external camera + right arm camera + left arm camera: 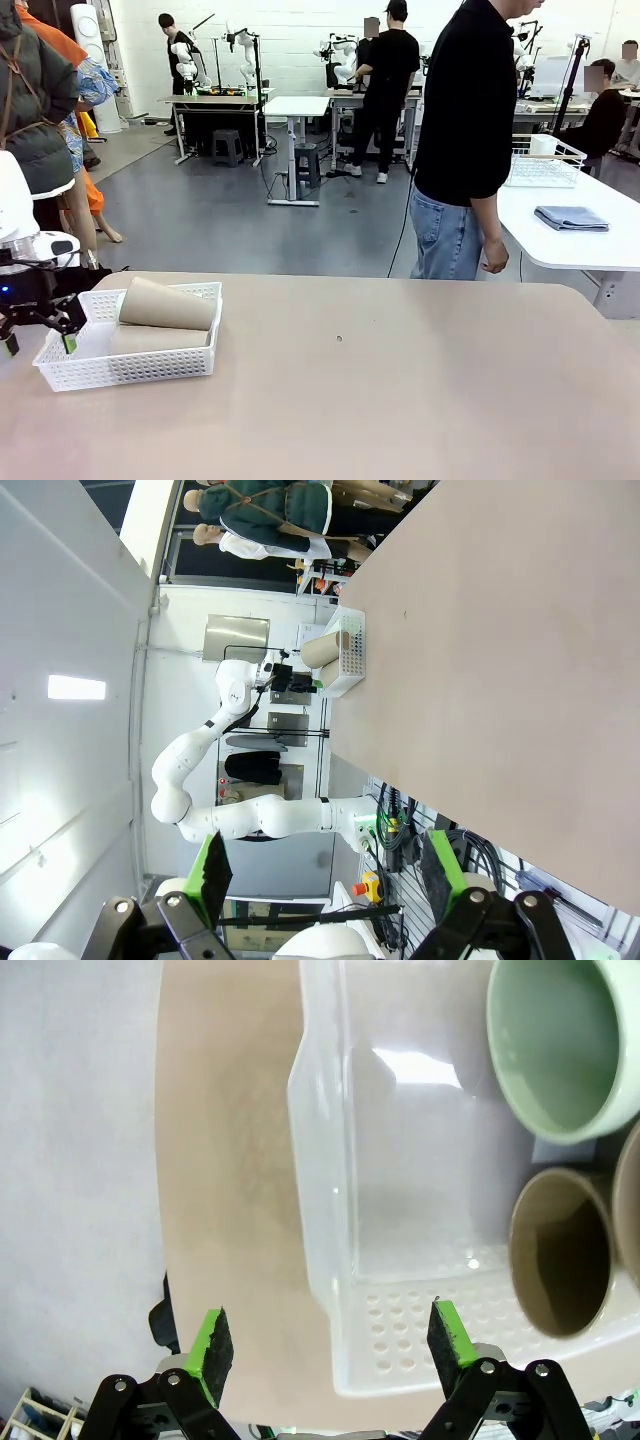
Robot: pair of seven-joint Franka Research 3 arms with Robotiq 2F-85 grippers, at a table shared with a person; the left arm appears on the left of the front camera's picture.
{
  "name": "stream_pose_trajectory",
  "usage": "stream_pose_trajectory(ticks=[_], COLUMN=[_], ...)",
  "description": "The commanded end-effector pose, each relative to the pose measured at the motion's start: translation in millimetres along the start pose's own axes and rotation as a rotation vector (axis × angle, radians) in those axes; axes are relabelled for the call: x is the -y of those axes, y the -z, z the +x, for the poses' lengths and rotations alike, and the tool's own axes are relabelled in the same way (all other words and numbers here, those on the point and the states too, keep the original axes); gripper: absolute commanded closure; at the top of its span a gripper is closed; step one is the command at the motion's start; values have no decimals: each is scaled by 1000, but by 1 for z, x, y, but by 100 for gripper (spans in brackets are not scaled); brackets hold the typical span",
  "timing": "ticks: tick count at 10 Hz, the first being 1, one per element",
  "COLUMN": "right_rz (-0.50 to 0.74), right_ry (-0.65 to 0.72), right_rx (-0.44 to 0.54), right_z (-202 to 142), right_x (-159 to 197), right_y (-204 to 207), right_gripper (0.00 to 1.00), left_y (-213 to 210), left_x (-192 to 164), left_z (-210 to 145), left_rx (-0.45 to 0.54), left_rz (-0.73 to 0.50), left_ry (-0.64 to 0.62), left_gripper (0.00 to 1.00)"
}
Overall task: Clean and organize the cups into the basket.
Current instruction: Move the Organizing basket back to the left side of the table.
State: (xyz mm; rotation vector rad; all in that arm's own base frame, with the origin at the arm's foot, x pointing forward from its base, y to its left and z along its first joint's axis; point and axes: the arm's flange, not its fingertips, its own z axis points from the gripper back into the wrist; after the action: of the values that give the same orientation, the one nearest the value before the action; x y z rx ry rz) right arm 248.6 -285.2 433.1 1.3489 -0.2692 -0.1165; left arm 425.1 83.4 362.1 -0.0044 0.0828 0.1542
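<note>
beige, matte tabletop (400, 380) runs wide and bare across the front view, with a person (465, 140) in a black shirt and jeans standing at its far edge. left gripper (38, 322) hangs at the table's left end with its jaws apart and nothing between them, just beside the near short wall of the basket (125, 368). from the left wrist, the green pads (210, 1345) straddle that perforated white plastic rim. tan cups (165, 305) lie on their sides inside, and the mint cup (560, 1045) shows its open mouth beside a brown one. right gripper (325, 875) is spread too, empty, well apart from the basket, off the table edge. behind stands a second white table (590, 250) with a folded blue cloth (571, 217) and a wire basket (545, 162).
</note>
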Motion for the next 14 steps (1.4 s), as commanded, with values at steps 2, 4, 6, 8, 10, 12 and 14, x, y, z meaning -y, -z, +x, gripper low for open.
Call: stream_pose_trajectory(ticks=[2, 4, 6, 8, 10, 12, 14], right_rz=[-3, -3, -3, -3, -3, -3, -3], right_ry=[-1, -1, -1, -1, -1, -1, -1], right_rx=[6, 6, 6, 6, 6, 6, 6], right_z=[-2, -2, -2, -2, -2, -2, -2], right_x=[-1, -1, -1, -1, -1, -1, -1], right_y=[1, 1, 1, 1, 1, 1, 1], right_gripper=[0, 0, 0, 0, 0, 0, 0], left_y=[-13, -6, 2, -55, -55, -55, -56], left_x=[-14, -31, -39, -38, -38, -38, -39], left_z=[-90, -133, -151, -84, -84, -84, -84], left_rx=[37, 96, 132, 111, 111, 111, 116], left_rz=[100, 98, 99, 86, 86, 86, 86], left_ry=[-26, 14, 15, -3, -3, -3, -4], left_gripper=[0, 0, 0, 0, 0, 0, 0])
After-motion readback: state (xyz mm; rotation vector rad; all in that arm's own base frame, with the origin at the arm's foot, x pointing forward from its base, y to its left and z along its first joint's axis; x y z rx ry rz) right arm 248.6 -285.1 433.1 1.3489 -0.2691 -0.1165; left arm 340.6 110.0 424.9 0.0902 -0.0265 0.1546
